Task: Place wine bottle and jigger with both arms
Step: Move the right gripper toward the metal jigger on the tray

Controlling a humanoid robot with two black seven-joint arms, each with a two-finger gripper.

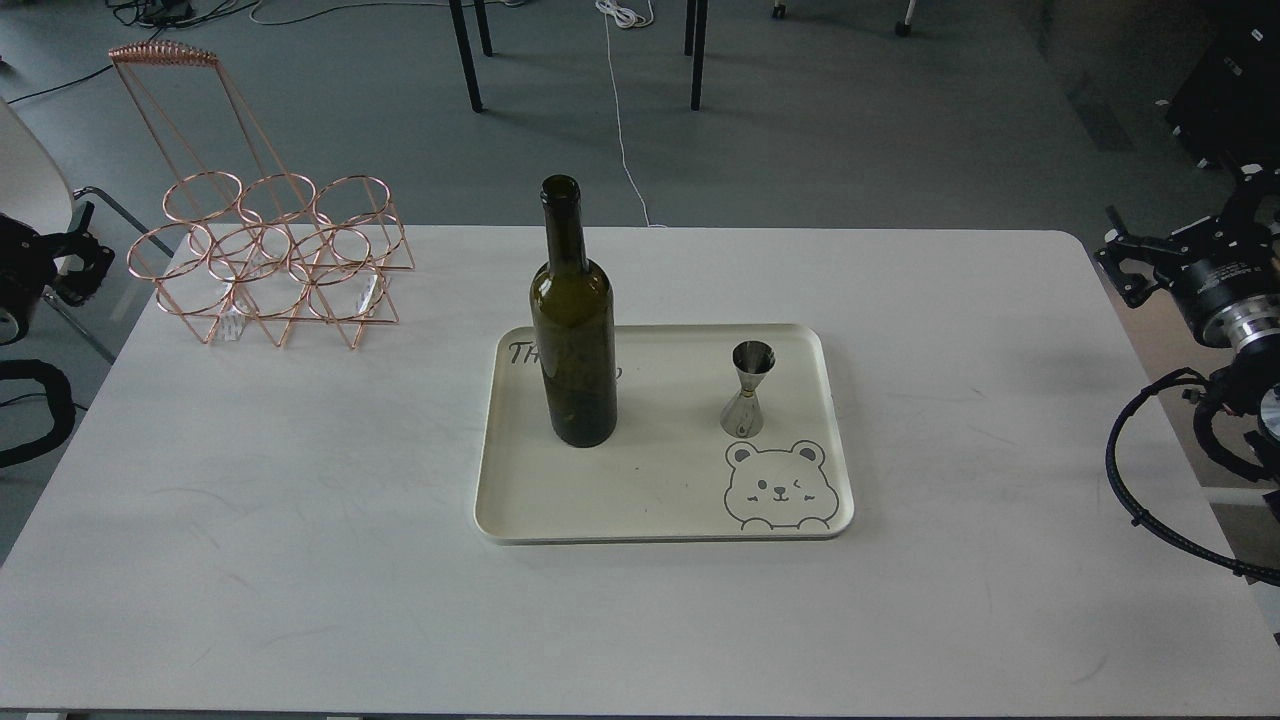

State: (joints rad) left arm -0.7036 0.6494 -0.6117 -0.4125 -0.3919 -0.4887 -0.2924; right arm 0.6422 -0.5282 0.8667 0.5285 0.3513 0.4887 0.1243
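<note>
The tall dark olive-green wine bottle (573,340) stands upright on the left half of a cream tray (660,525) at the middle of the table. On the tray's right half the small steel jigger (748,390) also stands upright, just above a printed bear face. My left gripper (92,265) is off the table's left edge, far from the bottle, open and empty. Beyond the table's right edge my right gripper (1118,268) is likewise open and holds nothing, well away from the jigger.
A copper wire bottle rack (270,260) with several rings stands at the table's back left corner. The white table (300,560) has bare surface around the tray. Black cable loops (1150,500) hang by the right arm. Chair legs and floor cables lie behind the table.
</note>
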